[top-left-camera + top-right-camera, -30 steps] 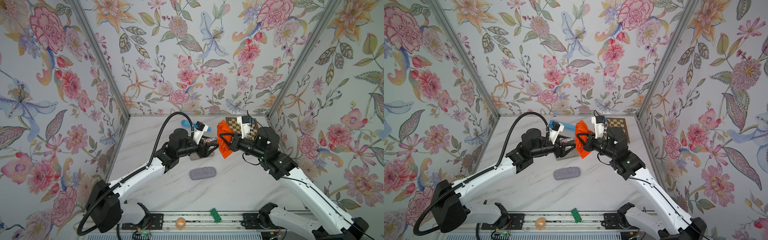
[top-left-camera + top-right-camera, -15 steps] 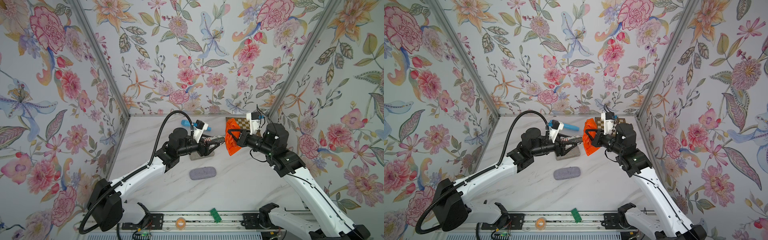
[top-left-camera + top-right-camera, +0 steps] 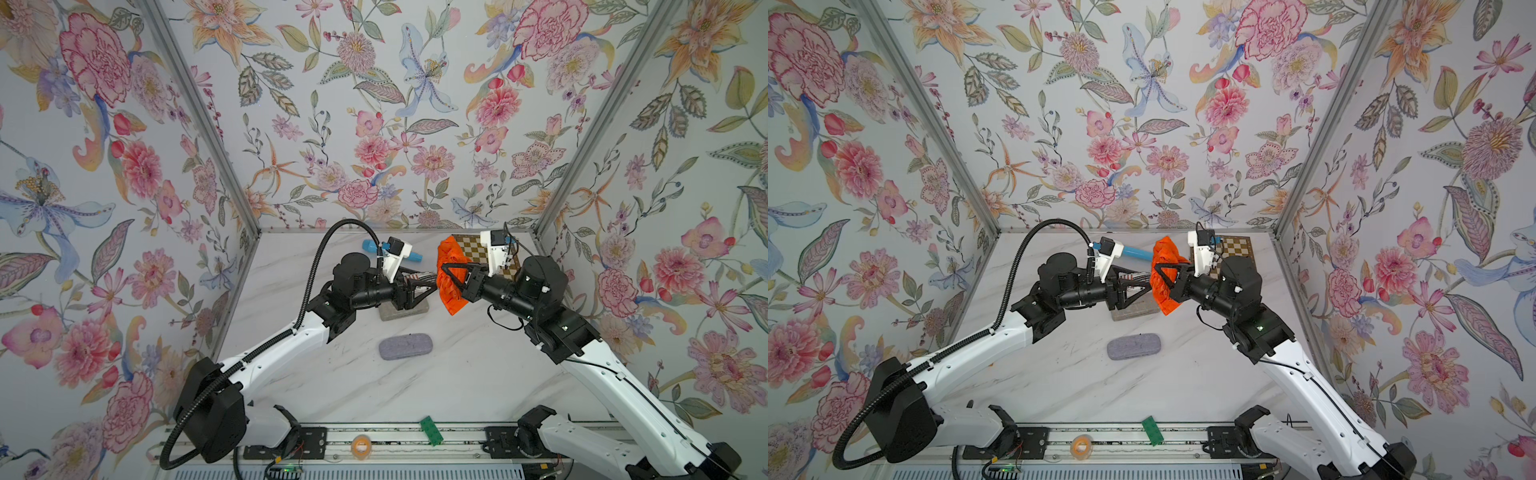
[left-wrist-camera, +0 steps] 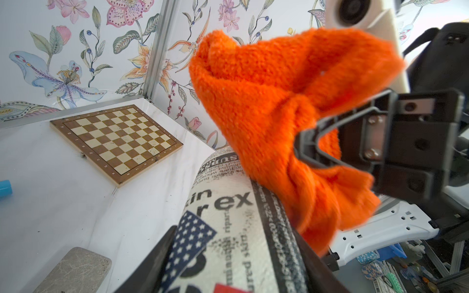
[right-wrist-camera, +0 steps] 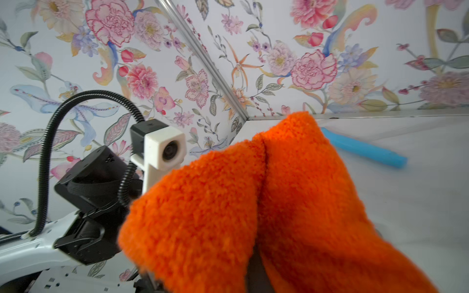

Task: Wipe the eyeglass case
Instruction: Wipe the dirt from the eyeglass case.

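While the newsprint eyeglass case [image 4: 228, 228] hangs above the tabletop [image 3: 478, 374] toward twelve o'clock, my left tool [image 3: 424, 286] grips it, jaws part-open around its body. An orange cloth [image 4: 266, 101], pinched in my fully closed right tool [image 4: 300, 145], touches its three o'clock end; a grey pouch [image 3: 406, 347] lies at six o'clock.

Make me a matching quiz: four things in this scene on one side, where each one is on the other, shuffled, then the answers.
1. orange cloth
2. newsprint case
3. grey oval case
4. chessboard

A. lying loose, nothing touching it
B. flat in the far corner
C. gripped by the right end effector
D. gripped by the left end effector

Pairs: 1-C, 2-D, 3-A, 4-B.
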You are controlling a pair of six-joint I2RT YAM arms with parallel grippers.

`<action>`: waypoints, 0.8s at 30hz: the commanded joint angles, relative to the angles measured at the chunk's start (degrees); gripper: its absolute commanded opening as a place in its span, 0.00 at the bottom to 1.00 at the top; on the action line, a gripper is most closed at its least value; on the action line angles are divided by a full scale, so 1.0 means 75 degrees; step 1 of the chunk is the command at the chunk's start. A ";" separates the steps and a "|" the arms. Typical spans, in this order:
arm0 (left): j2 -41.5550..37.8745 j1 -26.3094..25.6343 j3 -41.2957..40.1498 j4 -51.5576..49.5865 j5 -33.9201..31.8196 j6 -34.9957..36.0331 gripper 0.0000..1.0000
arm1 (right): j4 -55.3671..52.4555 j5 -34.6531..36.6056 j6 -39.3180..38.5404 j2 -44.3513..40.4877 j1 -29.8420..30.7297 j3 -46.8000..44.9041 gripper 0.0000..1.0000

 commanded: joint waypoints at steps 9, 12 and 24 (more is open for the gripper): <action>-0.0898 -0.0372 0.0773 -0.1205 0.0046 0.1596 0.34 | -0.2112 -0.1074 -0.0133 -0.0400 -0.2774 0.0838 0.00; -0.0855 -0.1234 0.1440 -0.3059 -0.2004 0.3991 0.32 | -0.2326 -0.2116 0.0103 0.0152 -0.3259 0.1402 0.00; -0.1111 -0.2642 0.0067 -0.1395 -0.6320 0.8431 0.29 | -0.2540 -0.3875 0.0742 0.1368 -0.2736 0.1659 0.00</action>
